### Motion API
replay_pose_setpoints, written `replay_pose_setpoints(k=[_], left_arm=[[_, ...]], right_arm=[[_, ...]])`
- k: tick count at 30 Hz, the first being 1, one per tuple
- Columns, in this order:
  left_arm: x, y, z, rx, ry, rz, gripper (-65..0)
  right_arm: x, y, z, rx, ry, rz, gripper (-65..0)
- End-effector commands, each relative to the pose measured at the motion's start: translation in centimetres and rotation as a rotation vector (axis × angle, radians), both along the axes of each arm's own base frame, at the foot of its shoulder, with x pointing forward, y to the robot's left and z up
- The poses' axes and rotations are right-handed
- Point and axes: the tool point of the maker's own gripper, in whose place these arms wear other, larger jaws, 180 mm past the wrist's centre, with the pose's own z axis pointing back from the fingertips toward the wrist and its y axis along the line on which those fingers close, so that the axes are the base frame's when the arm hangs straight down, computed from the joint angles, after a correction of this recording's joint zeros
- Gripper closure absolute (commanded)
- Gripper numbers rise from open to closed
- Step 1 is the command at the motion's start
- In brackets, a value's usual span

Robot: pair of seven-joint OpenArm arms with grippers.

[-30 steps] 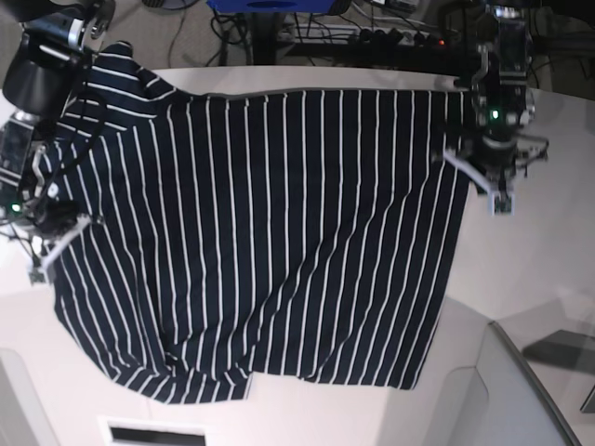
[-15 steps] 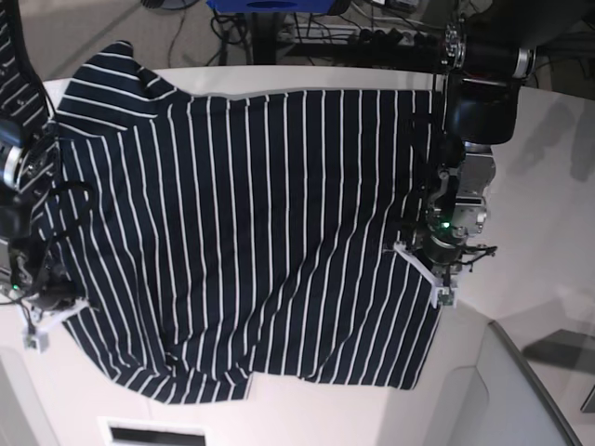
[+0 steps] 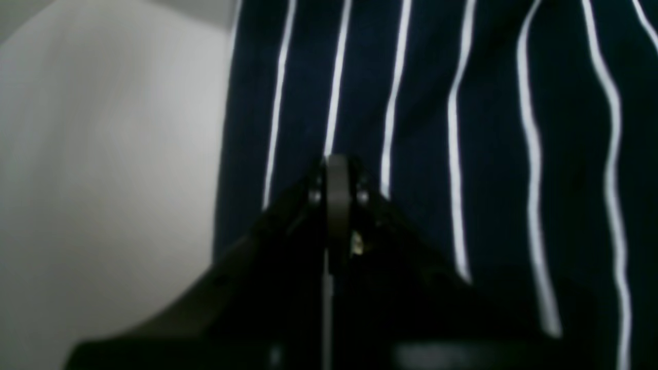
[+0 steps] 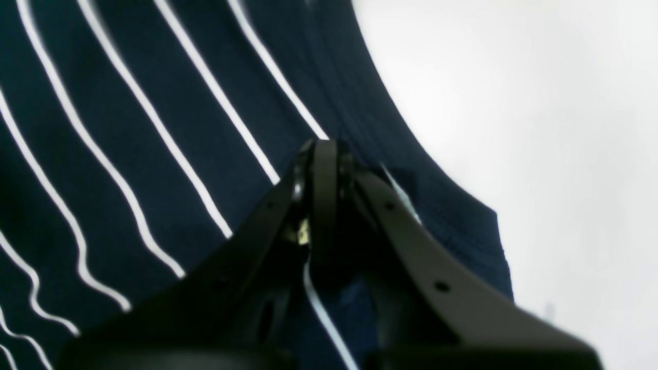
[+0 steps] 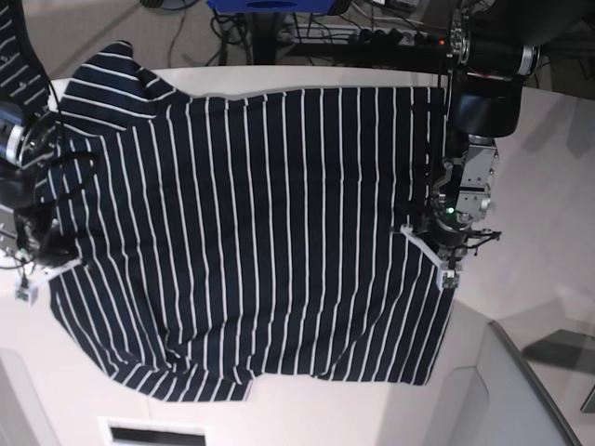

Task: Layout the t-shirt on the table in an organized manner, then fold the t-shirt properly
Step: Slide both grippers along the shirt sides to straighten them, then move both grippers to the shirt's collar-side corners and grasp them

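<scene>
The t-shirt (image 5: 251, 232) is spread wide across the table (image 5: 539, 232), stripes running top to bottom in the base view, one sleeve bunched up at about ten o'clock near the far edge. Over at three o'clock on the shirt sits the left gripper (image 5: 450, 276), right on the garment's side edge, its arm (image 5: 479, 102) dropping in steeply from above. In its wrist view the left gripper (image 3: 336, 169) has its jaws pressed together, tips down against striped cloth just beside the shirt's edge, bare table to the nine o'clock side; whether any fabric is pinched between them, I cannot tell. At nine o'clock on the shirt, the right gripper (image 5: 28, 286) is low at the opposite edge, its arm (image 5: 23, 158) draped over the fabric. Its wrist view shows the right gripper (image 4: 321, 154) with jaws closed too, and here a fold of hem rises up between them, table showing at two o'clock.
</scene>
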Motion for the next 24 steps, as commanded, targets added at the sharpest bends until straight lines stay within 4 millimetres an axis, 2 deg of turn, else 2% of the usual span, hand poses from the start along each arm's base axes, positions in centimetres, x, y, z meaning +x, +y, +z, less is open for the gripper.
replay_pose_setpoints(k=[1,3,6,12,15,17,18,19,22,24], left_arm=[[0.3,1.3,0.6,0.027,-0.003,0.013,0.0],[0.0,1.8,0.5,0.035,0.002,0.015,0.0],[-0.1,2.2,0.6,0.041,0.001,0.018,0.0],[1.3,2.6,1.9,0.046,-0.028,0.021,0.0],[2.3,2.4,2.8,0.038,-0.055,0.023,0.0],[3.1,1.9,4.2,0.036,-0.098,0.009,0.0],[3.8,1.4,5.6,0.035,-0.136,-0.002,0.0],[3.4,1.2,5.8,0.035,-0.146,-0.01,0.0],[1.7,1.7,7.3,0.031,-0.203,0.003,0.0],[-0.6,2.8,7.4,0.027,-0.199,0.042,0.0]], right_arm=[[0.4,-1.7,1.1,-0.031,-0.008,-0.039,0.0],[-0.5,-2.5,0.6,-0.06,0.011,-0.075,0.0],[-0.7,-2.9,0.6,-0.077,0.014,-0.102,0.0],[0.0,-2.4,1.1,-0.093,-0.002,-0.131,0.0],[2.1,-1.7,3.1,-0.112,-0.079,-0.111,0.0],[2.9,-1.6,4.5,-0.131,-0.127,-0.102,0.0],[3.1,-1.8,5.4,-0.139,-0.154,-0.092,0.0],[3.3,-1.6,6.4,-0.145,-0.18,-0.069,0.0],[2.0,-0.8,9.0,-0.141,-0.24,-0.015,0.0],[-0.5,-2.1,11.1,-0.11,-0.296,-0.087,-0.2]])
